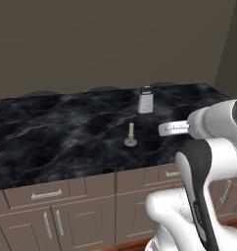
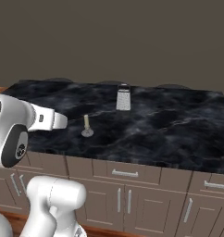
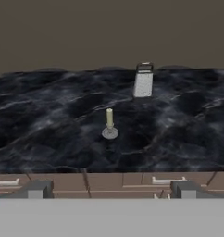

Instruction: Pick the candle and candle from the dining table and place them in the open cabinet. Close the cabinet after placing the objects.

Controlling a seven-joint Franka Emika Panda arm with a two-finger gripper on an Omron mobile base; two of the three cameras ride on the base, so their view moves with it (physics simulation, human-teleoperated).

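One candle (image 1: pixel 131 130), a slim cream stick standing upright on a round grey dish base, sits on the dining table (image 1: pixel 52 132), toward its front half and well back from the front edge. Behind it and off to the right in all three views stands a silver-grey box grater (image 1: pixel 145 101), upright and well apart from the candle, near the table's far edge. The table's black, white-veined top runs out of frame on the left of the left base view and on the right of the right base view, so its full width cannot be seen, and the far edge stands out against the lighter wall behind. Brown drawer fronts (image 1: pixel 47 194) with silver handles show below the top; the arm's white body covers some of them low in both base views. In the hand view the gripper (image 3: pixel 109 189) shows as two small dark finger tips (image 3: pixel 37 189) set far apart at the bottom, spread wide with nothing between them, level with the drawer fronts and short of the table's front edge. The candle lies ahead of the gripper, roughly centred between the tips. In the base views the hand end is seen as a white link reaching toward the table, its fingers hard to make out.
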